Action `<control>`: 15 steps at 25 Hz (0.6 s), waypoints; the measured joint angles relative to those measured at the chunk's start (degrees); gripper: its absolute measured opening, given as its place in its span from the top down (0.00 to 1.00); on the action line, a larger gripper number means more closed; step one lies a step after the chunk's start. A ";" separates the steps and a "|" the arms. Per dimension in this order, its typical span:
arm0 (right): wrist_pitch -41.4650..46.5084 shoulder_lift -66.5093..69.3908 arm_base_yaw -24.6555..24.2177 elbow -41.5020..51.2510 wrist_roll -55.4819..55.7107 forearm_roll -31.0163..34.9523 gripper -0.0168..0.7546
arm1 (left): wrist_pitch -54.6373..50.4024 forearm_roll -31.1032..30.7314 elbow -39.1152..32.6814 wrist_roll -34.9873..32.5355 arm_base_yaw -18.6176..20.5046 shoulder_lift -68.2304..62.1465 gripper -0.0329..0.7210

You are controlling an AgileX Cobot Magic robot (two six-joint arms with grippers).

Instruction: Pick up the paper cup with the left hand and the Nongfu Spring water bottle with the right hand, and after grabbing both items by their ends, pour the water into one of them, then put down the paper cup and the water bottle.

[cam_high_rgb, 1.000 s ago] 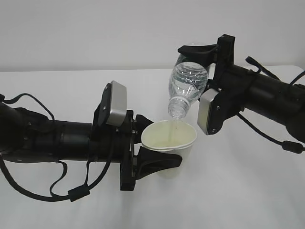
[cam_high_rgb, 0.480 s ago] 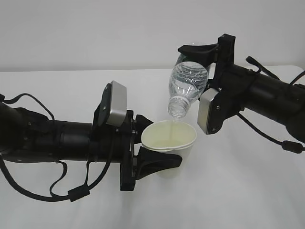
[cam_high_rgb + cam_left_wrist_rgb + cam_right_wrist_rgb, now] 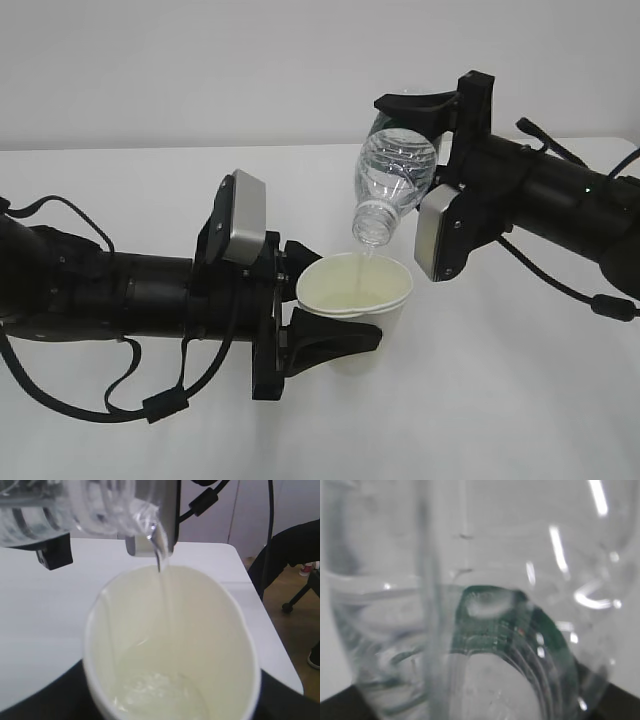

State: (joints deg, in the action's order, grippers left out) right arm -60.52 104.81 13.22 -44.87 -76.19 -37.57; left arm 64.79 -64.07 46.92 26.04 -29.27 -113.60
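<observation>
My left gripper (image 3: 338,300) is shut on the white paper cup (image 3: 358,292), one finger on either side, holding it upright above the table. Just up and to the right, my right gripper (image 3: 425,135) is shut on the base end of the Nongfu Spring water bottle (image 3: 396,172). The bottle tilts steeply, mouth down over the cup's far rim. A thin stream of water (image 3: 162,582) falls from the bottle's mouth (image 3: 146,521) into the paper cup (image 3: 210,630) and pools at its bottom. The bottle (image 3: 485,605) with its green label (image 3: 520,630) fills the right wrist view.
The white table (image 3: 520,400) lies under both arms, with a pale wall behind. Loose black cables (image 3: 150,405) hang under the left arm. In the left wrist view the table's edge (image 3: 262,615) runs close on the right, with floor and a chair wheel (image 3: 287,607) beyond.
Neither arm, cup nor bottle has visibly shifted. Water keeps trickling from the bottle into the cup.
</observation>
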 joint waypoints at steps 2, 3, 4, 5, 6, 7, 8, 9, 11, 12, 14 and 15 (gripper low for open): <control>0.00 0.00 0.00 0.00 -0.02 0.00 0.35 | 0.00 0.00 0.00 0.00 0.00 0.00 0.39; -0.15 0.00 0.00 0.00 -0.02 0.00 0.35 | 0.00 0.00 0.00 0.00 0.00 0.00 0.39; -0.27 0.00 0.00 0.00 -0.02 0.00 0.35 | 0.00 0.00 0.00 0.00 0.00 0.00 0.39; -0.37 0.00 0.00 0.00 -0.02 0.00 0.35 | 0.00 0.00 0.00 0.00 0.00 0.00 0.39; -0.37 0.00 0.00 0.00 -0.02 0.00 0.35 | 0.00 0.00 0.00 0.00 0.00 0.00 0.39; -0.37 0.00 0.00 0.00 -0.02 0.00 0.35 | 0.00 0.00 0.00 0.00 0.00 0.00 0.39; -0.37 0.00 0.00 0.00 -0.12 0.00 0.35 | 0.00 0.00 0.00 0.00 0.00 0.00 0.39; -0.37 0.00 0.00 0.00 -0.12 0.00 0.35 | 0.00 0.00 0.00 0.00 0.00 0.00 0.39; -0.40 0.00 0.00 0.00 -0.12 0.00 0.35 | 0.00 0.00 0.00 0.00 0.00 0.00 0.39; -0.51 0.00 0.00 0.00 -0.12 0.00 0.35 | 0.00 0.00 0.00 0.00 0.00 0.00 0.39; -0.86 0.00 0.00 0.00 -0.12 0.00 0.35 | 0.00 0.00 0.00 0.00 0.00 0.00 0.39; -0.86 0.00 0.00 0.00 -0.12 0.00 0.35 | 0.00 0.00 0.00 0.00 0.00 0.00 0.39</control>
State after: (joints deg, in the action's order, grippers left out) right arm -61.37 104.81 13.22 -44.87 -76.31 -37.57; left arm 64.79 -64.07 46.92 26.04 -29.27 -113.60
